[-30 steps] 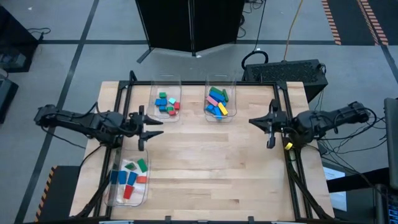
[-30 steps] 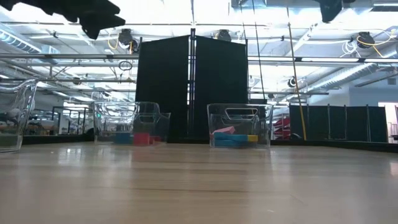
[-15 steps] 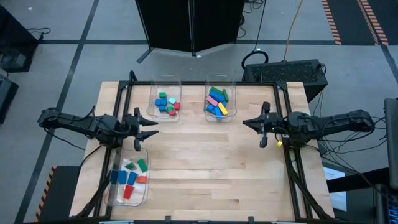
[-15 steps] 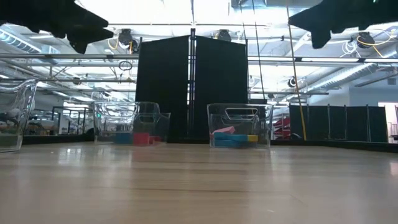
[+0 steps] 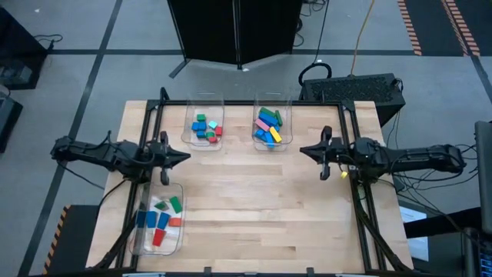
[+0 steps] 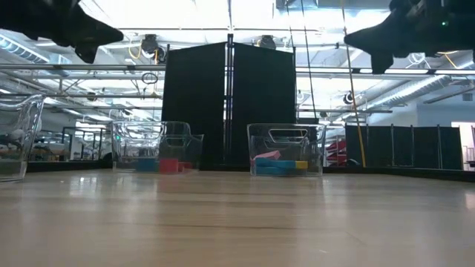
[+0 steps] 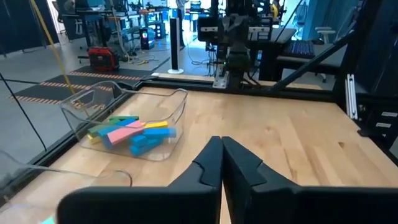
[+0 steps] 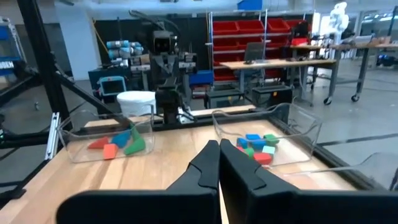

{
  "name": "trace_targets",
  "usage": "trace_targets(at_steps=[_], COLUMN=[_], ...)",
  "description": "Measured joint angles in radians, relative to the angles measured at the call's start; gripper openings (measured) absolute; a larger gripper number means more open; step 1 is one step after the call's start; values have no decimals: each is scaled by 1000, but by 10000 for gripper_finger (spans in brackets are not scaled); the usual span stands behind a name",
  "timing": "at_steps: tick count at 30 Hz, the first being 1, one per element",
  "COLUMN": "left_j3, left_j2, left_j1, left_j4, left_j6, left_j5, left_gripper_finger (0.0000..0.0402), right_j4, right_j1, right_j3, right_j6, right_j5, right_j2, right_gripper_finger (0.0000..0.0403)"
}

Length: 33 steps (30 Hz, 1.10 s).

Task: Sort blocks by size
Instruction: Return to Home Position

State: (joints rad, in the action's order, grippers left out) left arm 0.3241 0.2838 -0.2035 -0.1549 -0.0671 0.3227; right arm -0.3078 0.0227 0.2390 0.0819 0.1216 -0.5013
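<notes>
The blocks lie in three clear bins. Short ones (image 5: 206, 128) fill the far-left bin, long ones (image 5: 268, 127) the far-middle bin, and medium ones (image 5: 159, 217) the near-left bin. My left gripper (image 5: 187, 156) hovers shut above the table's left side, level and pointing right, its fingers closed together in the left wrist view (image 7: 221, 144). My right gripper (image 5: 302, 150) hovers shut over the right side, level and pointing left, its fingers likewise closed in the right wrist view (image 8: 217, 149). Neither gripper holds a block.
The bare wooden table (image 5: 261, 208) stretches between the two grippers and toward the near edge. A black frame (image 5: 354, 146) runs along the table's sides. Dark panels (image 6: 228, 104) stand beyond the far edge.
My left gripper has shut its open fingers on nothing and drawn back toward the table's left edge, sinking a little. My right gripper has come down and swung so that it points straight to the left, staying shut.
</notes>
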Motion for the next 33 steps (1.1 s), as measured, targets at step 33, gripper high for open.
trace_targets(at_steps=[33], left_j3=[-250], left_j2=[-283], left_j1=[0], left_j4=[8], left_j6=[2], left_j5=[-13], left_gripper_finger=[2], right_j4=[192], right_j1=[6], right_j3=[-186], right_j6=[50], right_j5=[-52], right_j2=[379], right_gripper_finger=[0])
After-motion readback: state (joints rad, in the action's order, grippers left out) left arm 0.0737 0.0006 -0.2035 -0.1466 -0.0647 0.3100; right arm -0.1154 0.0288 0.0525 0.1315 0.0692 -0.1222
